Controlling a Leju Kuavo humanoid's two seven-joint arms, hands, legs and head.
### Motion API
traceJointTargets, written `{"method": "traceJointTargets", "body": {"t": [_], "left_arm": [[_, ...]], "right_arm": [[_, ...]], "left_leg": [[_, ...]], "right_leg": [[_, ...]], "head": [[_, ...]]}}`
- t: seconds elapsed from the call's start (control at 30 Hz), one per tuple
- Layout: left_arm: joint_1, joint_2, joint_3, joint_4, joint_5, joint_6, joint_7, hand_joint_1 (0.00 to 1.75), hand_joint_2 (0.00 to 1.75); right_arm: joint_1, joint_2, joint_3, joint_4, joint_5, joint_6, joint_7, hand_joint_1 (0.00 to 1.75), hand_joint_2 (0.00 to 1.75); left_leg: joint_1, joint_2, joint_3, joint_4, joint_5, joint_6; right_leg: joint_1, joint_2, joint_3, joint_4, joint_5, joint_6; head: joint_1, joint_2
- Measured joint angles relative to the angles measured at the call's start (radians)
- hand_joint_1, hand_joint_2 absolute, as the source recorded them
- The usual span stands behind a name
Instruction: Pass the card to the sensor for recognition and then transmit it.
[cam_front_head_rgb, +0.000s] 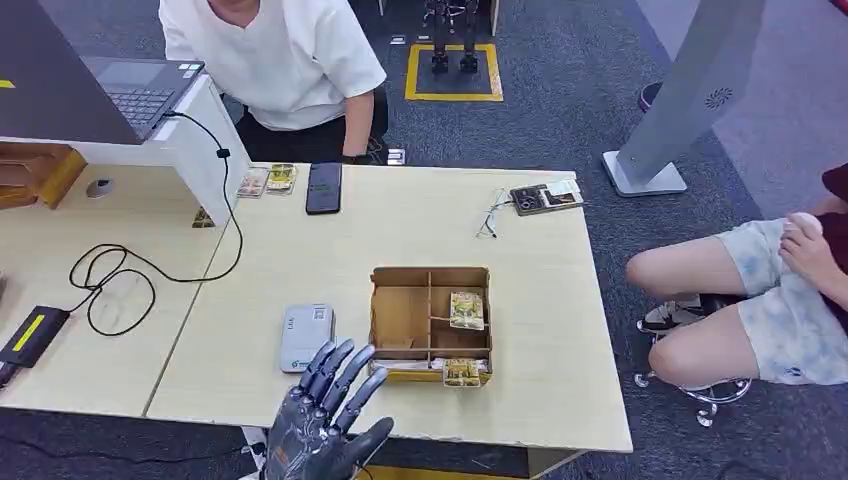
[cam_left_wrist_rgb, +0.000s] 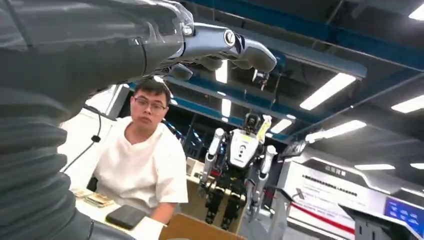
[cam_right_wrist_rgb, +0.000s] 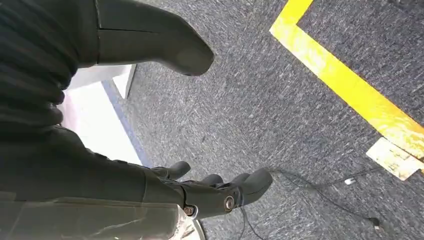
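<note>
My left hand (cam_front_head_rgb: 325, 420) empty, fingers spread, pointing one o'clock, card (cam_front_head_rgb: 466, 309) upright in box (cam_front_head_rgb: 388, 318), long axis twelve-to-six, right hand (cam_right_wrist_rgb: 200, 192) empty, loosely apart

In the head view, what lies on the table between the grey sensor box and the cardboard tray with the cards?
Nothing: the head view shows bare table between the sensor and the cardboard tray. The left hand hangs just near of that gap.
</note>
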Motion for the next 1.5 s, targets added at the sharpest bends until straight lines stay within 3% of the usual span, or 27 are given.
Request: {"method": "traceJointTargets", "body": {"t": [0.1, 0.27, 0.63, 0.9, 1.17, 1.5], "left_arm": [[-0.015, 0.0, -0.006, 0.03, -0.012, 0.0, 0.01, 0.0, 1.75], [-0.042, -0.001, -0.015, 0.086, -0.061, 0.0, 0.09, 0.0, 1.75], [-0.139, -0.002, -0.072, 0.232, -0.126, 0.0, 0.337, 0.0, 1.75], [-0.251, 0.012, -0.2, 0.399, -0.11, 0.0, 0.511, 0.0, 1.75], [-0.315, 0.01, -0.278, 0.514, -0.121, 0.0, 0.52, 0.0, 1.75], [-0.334, 0.008, -0.307, 0.533, -0.103, 0.0, 0.478, 0.0, 1.75]], "right_arm": [[-0.001, 0.0, 0.0, 0.0, 0.001, 0.0, 0.0, 0.0, 1.75], [-0.004, 0.0, 0.0, 0.0, 0.003, 0.002, 0.0, 0.0, 1.75], [-0.012, 0.0, 0.013, 0.0, 0.009, 0.017, 0.003, 0.0, 1.75], [-0.023, -0.002, 0.048, -0.001, 0.009, 0.042, 0.008, 0.0, 1.75], [-0.032, -0.003, 0.072, 0.0, 0.01, 0.05, 0.027, 0.0, 1.75], [-0.034, -0.003, 0.084, 0.0, 0.01, 0.057, 0.031, 0.0, 1.75]], "left_leg": [[0.0, 0.0, 0.0, 0.0, 0.0, 0.0], [0.0, 0.0, 0.0, 0.0, 0.0, 0.0], [0.0, 0.0, 0.0, 0.0, 0.0, 0.0], [0.0, 0.0, 0.0, 0.0, 0.0, 0.0], [0.0, 0.0, 0.0, 0.0, 0.0, 0.0], [0.0, 0.0, 0.0, 0.0, 0.0, 0.0]], "right_leg": [[0.0, 0.0, 0.0, 0.0, 0.0, 0.0], [0.0, 0.0, 0.0, 0.0, 0.0, 0.0], [0.0, 0.0, 0.0, 0.0, 0.0, 0.0], [0.0, 0.0, 0.0, 0.0, 0.0, 0.0], [0.0, 0.0, 0.0, 0.0, 0.0, 0.0], [0.0, 0.0, 0.0, 0.0, 0.0, 0.0]], "head": [[0.0, 0.0], [0.0, 0.0], [0.0, 0.0], [0.0, 0.0], [0.0, 0.0], [0.0, 0.0]]}}
